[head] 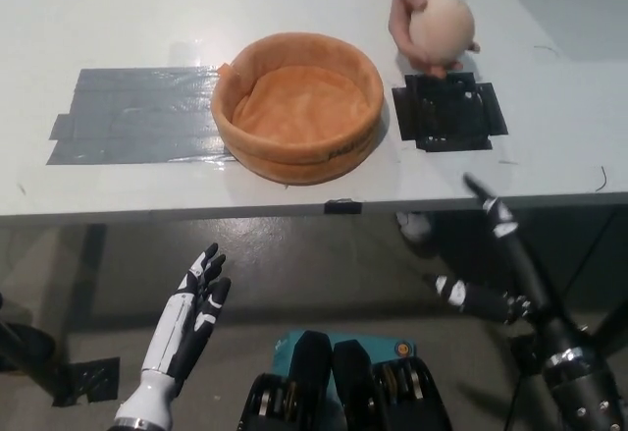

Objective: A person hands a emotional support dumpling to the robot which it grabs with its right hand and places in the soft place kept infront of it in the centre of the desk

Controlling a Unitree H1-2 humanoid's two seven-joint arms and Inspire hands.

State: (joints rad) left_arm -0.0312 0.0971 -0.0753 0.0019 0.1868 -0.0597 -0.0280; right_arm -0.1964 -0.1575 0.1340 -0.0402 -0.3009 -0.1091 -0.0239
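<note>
Resting in a person's hand [410, 11] at the upper right of the frame, the round, smooth, peach-coloured dumpling [443, 25] hovers over a black tape patch [449, 112] on the white desk [147, 19]. Left of it, centre frame, sits the soft orange fabric basket [298, 107], round and padded. Below the desk edge, the black right hand [496, 274] has fingers apart; the white left hand [191, 318], lower left, is likewise open-fingered
</note>
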